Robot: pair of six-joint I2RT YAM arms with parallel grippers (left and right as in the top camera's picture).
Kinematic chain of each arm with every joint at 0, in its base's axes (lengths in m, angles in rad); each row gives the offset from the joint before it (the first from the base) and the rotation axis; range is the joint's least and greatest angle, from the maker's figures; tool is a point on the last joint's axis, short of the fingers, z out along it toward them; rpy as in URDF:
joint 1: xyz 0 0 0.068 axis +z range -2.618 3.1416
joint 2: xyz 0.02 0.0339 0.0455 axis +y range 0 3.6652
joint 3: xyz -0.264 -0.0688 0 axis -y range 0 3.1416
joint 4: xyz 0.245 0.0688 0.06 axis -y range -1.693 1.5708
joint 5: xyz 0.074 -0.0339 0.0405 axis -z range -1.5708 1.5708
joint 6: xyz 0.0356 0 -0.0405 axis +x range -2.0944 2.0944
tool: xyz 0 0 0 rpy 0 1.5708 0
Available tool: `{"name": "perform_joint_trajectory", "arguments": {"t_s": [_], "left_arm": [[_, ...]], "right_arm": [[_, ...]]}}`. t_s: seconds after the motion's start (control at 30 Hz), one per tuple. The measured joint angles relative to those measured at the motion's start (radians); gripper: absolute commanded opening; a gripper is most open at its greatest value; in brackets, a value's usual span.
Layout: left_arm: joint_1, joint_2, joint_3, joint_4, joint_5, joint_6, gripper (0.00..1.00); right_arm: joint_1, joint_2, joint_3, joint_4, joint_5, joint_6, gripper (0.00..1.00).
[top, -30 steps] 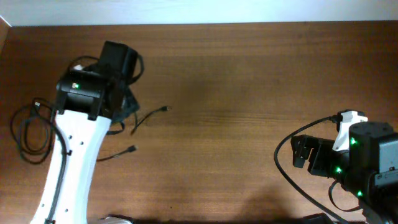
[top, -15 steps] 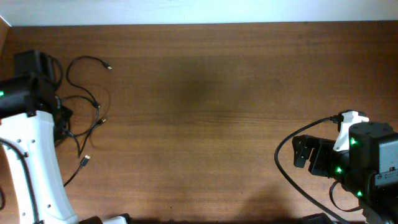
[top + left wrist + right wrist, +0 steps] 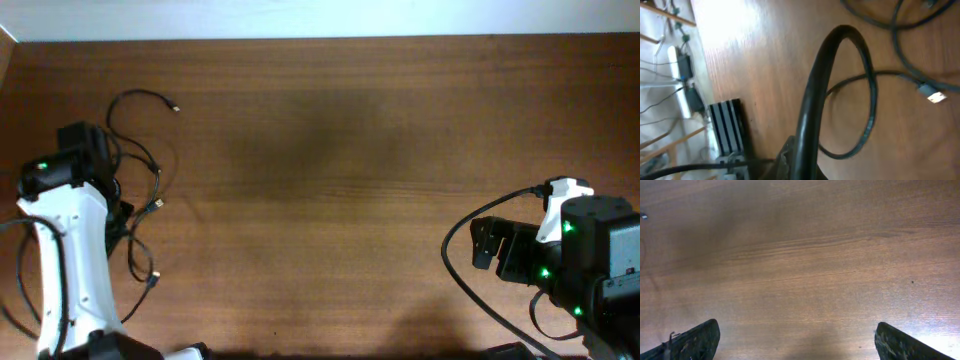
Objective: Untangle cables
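The brown wooden surface (image 3: pixel 350 150) carries everything; the left arm (image 3: pixel 70 250) reaches along its left edge, the right arm (image 3: pixel 590 250) sits at the lower right; the black cables (image 3: pixel 140 160) lie in loose, overlapping loops beside the left claw (image 3: pixel 92 150) (fingers hidden, so I cannot tell its state); the right claw (image 3: pixel 797 341) gapes wide, holding nothing; a metal-tipped plug (image 3: pixel 935 95) rests on the wood.
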Motion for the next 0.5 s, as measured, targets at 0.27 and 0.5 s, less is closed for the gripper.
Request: {"name": "perform_joint_trajectory", "arguments": {"t_s": [0.27, 0.5], "left_arm": [[0.001, 0.002, -0.129, 0.205, 0.005, -0.010, 0.99], [0.001, 0.002, -0.129, 0.238, -0.038, -0.007, 0.99]], "right_arm": [[0.000, 0.000, 0.000, 0.000, 0.000, 0.000, 0.98], [0.000, 0.000, 0.000, 0.000, 0.000, 0.000, 0.98]]}}
